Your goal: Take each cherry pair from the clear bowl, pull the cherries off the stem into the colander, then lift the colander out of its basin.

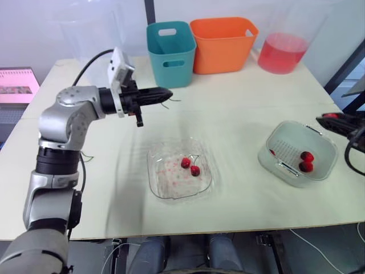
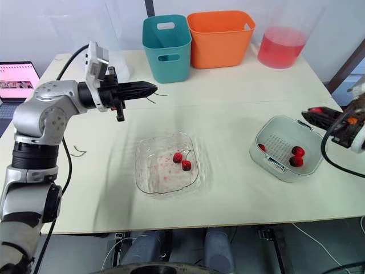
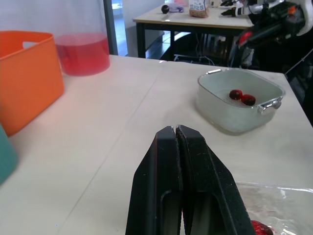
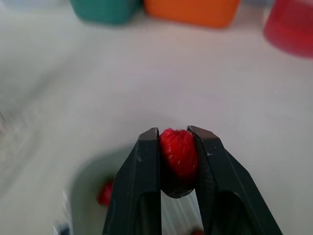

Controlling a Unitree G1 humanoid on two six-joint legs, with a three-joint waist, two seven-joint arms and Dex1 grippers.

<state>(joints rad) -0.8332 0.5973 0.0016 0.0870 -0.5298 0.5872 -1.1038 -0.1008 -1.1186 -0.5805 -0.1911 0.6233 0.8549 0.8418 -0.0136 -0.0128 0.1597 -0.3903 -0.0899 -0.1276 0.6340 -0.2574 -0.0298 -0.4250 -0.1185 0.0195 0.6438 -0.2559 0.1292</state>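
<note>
Stripping step, I'd say: right pincer (image 4: pixel 178 131) clamps a cherry (image 4: pixel 178 152) by the colander (image 2: pixel 274 142), and left pincer (image 2: pixel 153 88) is closed on a stem (image 2: pixel 158 95). Next: centre over the colander and release. One pair (image 1: pixel 190 166) waits in the bowl (image 1: pixel 157 185).

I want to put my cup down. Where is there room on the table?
Bare table lies between the clear bowl and the colander, and in front of the orange bin. The front right corner is free too. The back edge is crowded: teal bin, orange bin, red-filled tub.
</note>
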